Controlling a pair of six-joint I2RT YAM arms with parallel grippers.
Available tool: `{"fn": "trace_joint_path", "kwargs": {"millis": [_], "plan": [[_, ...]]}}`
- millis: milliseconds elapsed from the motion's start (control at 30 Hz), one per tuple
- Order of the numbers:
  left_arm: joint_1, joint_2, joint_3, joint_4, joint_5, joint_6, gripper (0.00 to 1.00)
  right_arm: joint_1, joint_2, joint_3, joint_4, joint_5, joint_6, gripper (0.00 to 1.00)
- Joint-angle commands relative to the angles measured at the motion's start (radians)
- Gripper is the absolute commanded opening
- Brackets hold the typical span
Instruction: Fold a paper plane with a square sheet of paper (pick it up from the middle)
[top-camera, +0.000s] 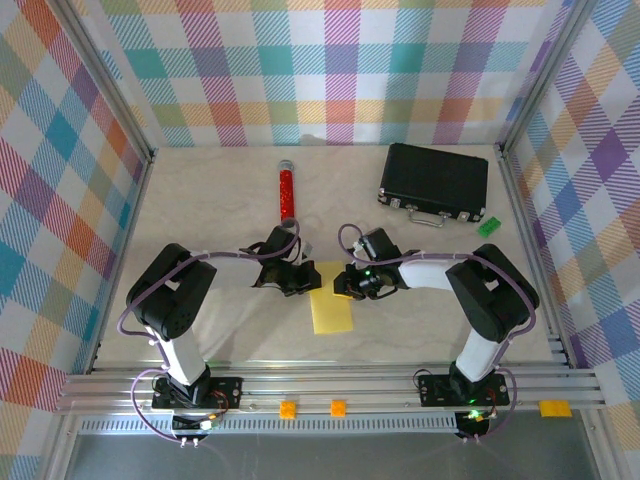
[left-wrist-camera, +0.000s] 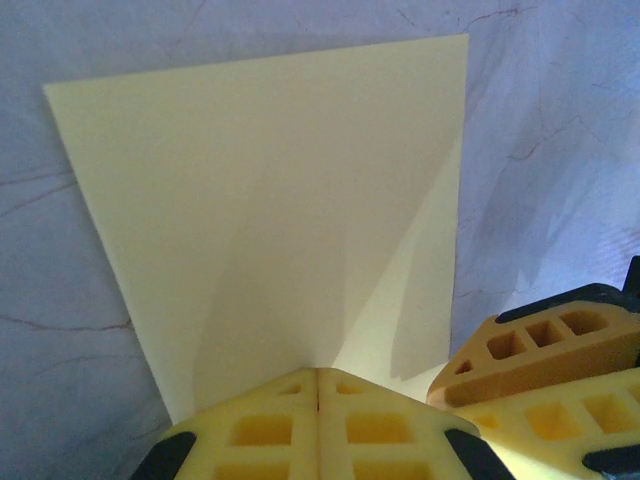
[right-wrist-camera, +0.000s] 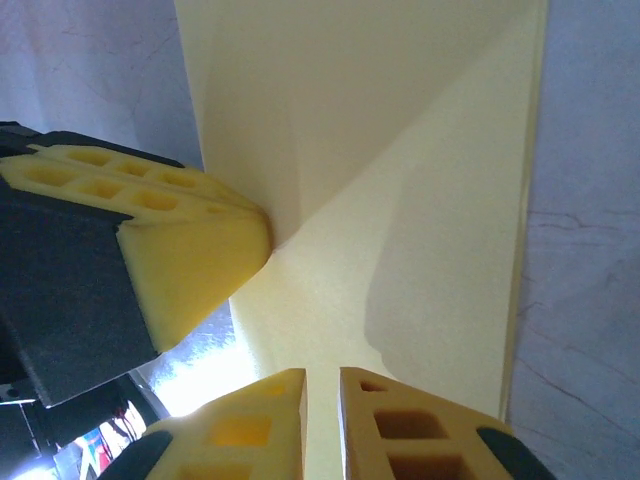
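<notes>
Item: a thin yellow sheet of paper (top-camera: 331, 312), folded to an upright oblong, is laid flat on the pale marbled tabletop (top-camera: 200, 210), nearer the near edge than the far edge and about midway between the left and right edges. In the left wrist view the sheet of paper (left-wrist-camera: 280, 180) is seen with a diagonal shadow edge running across it to its right side; the same shadow edge is seen on the sheet (right-wrist-camera: 400, 200) in the right wrist view. The left gripper (top-camera: 303, 280) is set at the sheet's far-left corner; its yellow foam fingers (left-wrist-camera: 260, 430) are pressed together with no gap, and their tips are placed against the paper where the shadow edge begins, as shown by the fingertip (right-wrist-camera: 240, 235) in the right wrist view. Whether any paper is caught between them cannot be told. The right gripper (top-camera: 347, 285) is set at the sheet's far-right corner, just beside the left one; its fingers (right-wrist-camera: 250, 420) are parted by a narrow slit, through which paper is seen, and nothing is pinched. Also listed: a slim red cylinder (top-camera: 286, 190) toward the far edge, a black rectangular case (top-camera: 435, 180) near the far-right corner, and a small green block (top-camera: 489, 226) just beside that case.
</notes>
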Motion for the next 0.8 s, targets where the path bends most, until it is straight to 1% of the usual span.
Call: {"fn": "trace_joint_path", "kwargs": {"millis": [0,333,500,600,767], "plan": [[-0.003,0.015,-0.002,0.019,-0.023,-0.017,0.07,0.002,0.022,0.011,0.017,-0.042,-0.008,0.17],[-0.003,0.019,-0.024,0.016,-0.020,-0.007,0.07,0.001,0.043,-0.037,0.029,-0.027,-0.012,0.17],[-0.002,0.016,-0.031,-0.006,-0.037,0.011,0.07,0.002,0.065,-0.052,-0.014,0.031,-0.020,0.14],[-0.003,0.009,-0.026,0.001,-0.024,0.009,0.07,0.004,0.073,-0.059,-0.024,0.046,-0.023,0.13],[-0.004,-0.054,-0.008,0.031,0.035,-0.021,0.13,0.008,0.071,-0.044,-0.059,0.074,-0.027,0.11]]}}
